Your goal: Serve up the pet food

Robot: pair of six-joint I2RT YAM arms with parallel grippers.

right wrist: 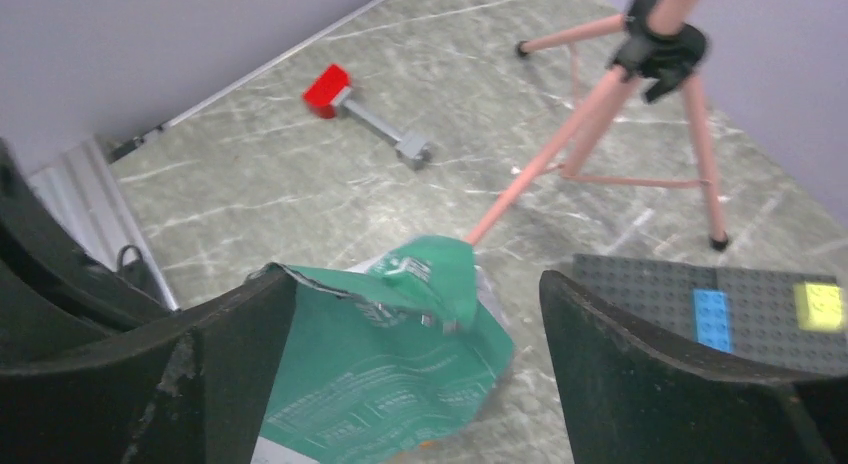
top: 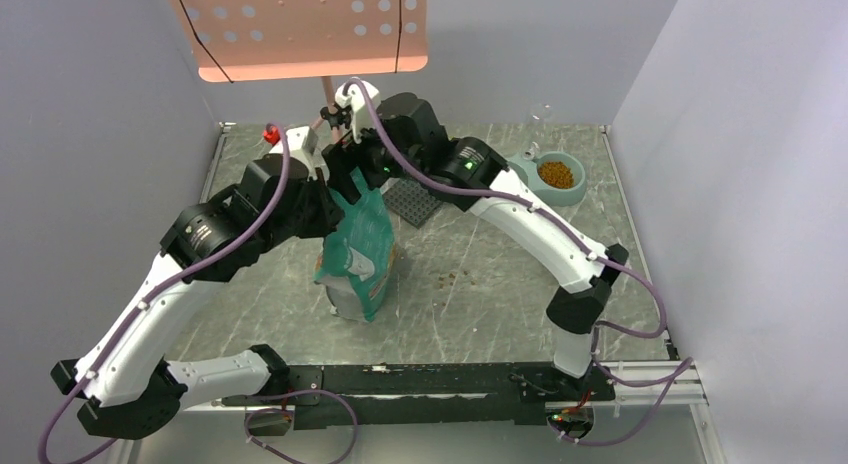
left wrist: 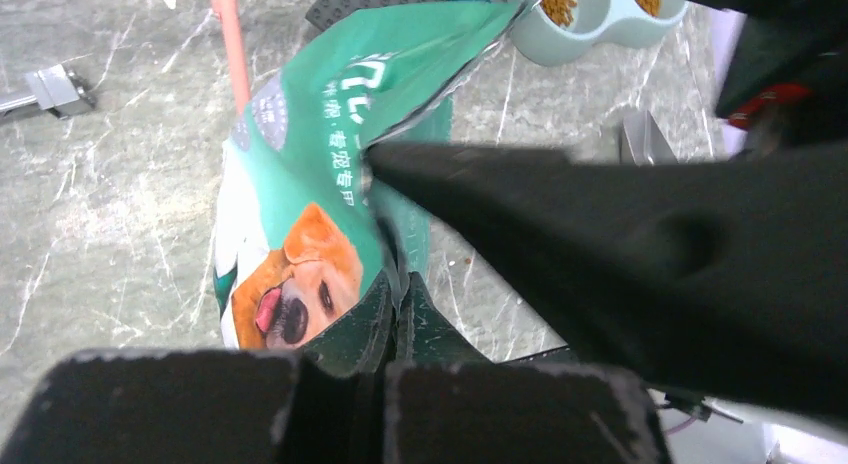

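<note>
Marble table. Bag stands mid-table, and my left gripper is clamped on its top fold. My right gripper hangs spread wide at the bag's top, holding nothing. Bowl sits far right, well apart from both. Kibble lies in it, with a few pellets loose beside the bag.

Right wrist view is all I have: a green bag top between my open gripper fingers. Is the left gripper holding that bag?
Observer: Yes, the left gripper is shut on the bag at its edge.
Operator: Any food served yet?
Observer: The double bowl at the far right already holds pet food.
Operator: Any spills?
Observer: Stray pellets lie on the table, right of the bag.
</note>
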